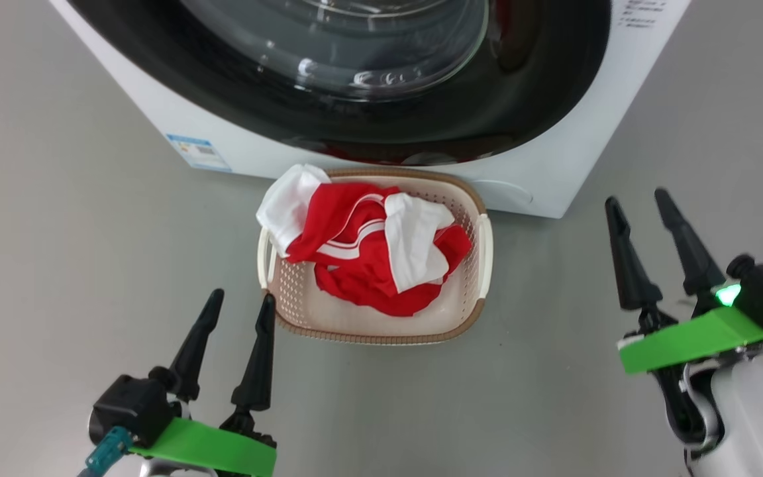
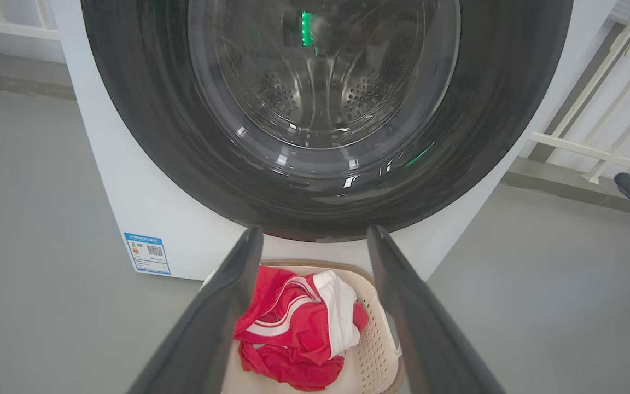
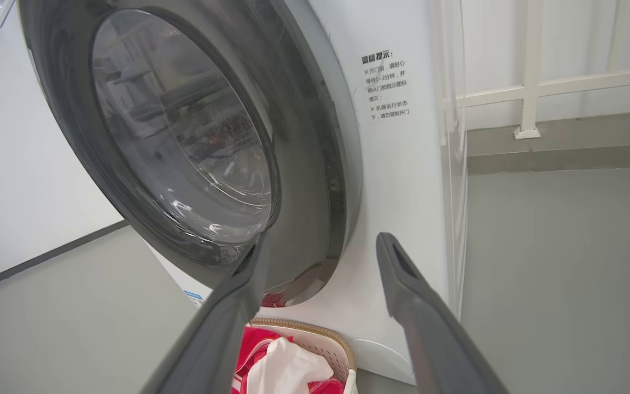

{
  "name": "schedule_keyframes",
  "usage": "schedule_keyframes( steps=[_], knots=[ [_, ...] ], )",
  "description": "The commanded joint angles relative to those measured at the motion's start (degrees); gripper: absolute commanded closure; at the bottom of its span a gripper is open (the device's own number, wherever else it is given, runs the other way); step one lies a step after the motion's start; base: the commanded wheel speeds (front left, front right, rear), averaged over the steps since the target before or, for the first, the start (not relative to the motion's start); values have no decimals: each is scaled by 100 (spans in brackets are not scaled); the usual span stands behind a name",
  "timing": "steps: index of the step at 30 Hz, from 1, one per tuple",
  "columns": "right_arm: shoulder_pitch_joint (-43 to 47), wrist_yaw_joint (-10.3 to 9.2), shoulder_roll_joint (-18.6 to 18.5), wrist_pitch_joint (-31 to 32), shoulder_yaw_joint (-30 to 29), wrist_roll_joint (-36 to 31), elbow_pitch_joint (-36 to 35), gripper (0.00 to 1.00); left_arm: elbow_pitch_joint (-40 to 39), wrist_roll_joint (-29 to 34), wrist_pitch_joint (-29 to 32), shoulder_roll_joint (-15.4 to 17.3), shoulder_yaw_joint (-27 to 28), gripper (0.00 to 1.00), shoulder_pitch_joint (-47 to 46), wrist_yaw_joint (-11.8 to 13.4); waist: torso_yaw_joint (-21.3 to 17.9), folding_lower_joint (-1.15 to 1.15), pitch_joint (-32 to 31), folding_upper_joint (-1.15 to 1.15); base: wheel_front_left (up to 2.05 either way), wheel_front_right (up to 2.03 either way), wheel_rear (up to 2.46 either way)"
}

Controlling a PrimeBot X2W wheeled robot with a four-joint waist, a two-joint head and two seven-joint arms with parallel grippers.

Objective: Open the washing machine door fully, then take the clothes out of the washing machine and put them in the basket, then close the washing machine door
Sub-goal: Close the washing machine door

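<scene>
The basket [image 1: 368, 336] is seen mid-frame in the head view, on the grey floor [image 1: 57, 265] just before the washing machine [image 1: 554, 172]. Its long axis is laid left to right along the machine's front. The clothes [image 1: 361, 258] are heaped inside, with a white panel draped over the upper-left rim. The washing machine door [image 1: 348, 73] is seen at the top, lying against the machine's front. The left end effector [image 1: 242, 298], at lower left, is held fully open and empty, fingers pointed up-frame beside the basket's corner. The right end effector [image 1: 636, 199], at right, is spread and empty, well apart from the basket.
</scene>
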Motion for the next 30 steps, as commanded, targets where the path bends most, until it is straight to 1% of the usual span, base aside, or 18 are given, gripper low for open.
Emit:
schedule_keyframes(
  steps=[1, 7, 13, 21, 30],
  knots=[
    [182, -5, 45, 6, 97, -33, -121, 0, -93, 56, -45, 66, 239, 0, 96, -25, -166, 0, -200, 0, 0, 0, 0],
    [686, -5, 177, 6, -22, -67, -78, 0, -50, 183, -45, 66, 368, 0, 273, -63, -385, 0, -487, 0, 0, 0, 0],
    [1210, -5, 210, 6, -47, -120, -54, 0, 0, 296, -45, 66, 500, 0, 458, -82, -622, 0, -776, 0, 0, 0, 0],
    [1666, -5, 248, 6, -150, -161, -73, 0, 35, 378, -45, 66, 647, 0, 725, -87, -870, 0, -1076, 0, 0, 0, 0],
    [1933, -5, 257, 6, -282, -171, -144, 0, -54, 394, -45, 66, 774, 0, 1012, -88, -1141, 0, -1191, 0, 0, 0, 0]
  ],
)
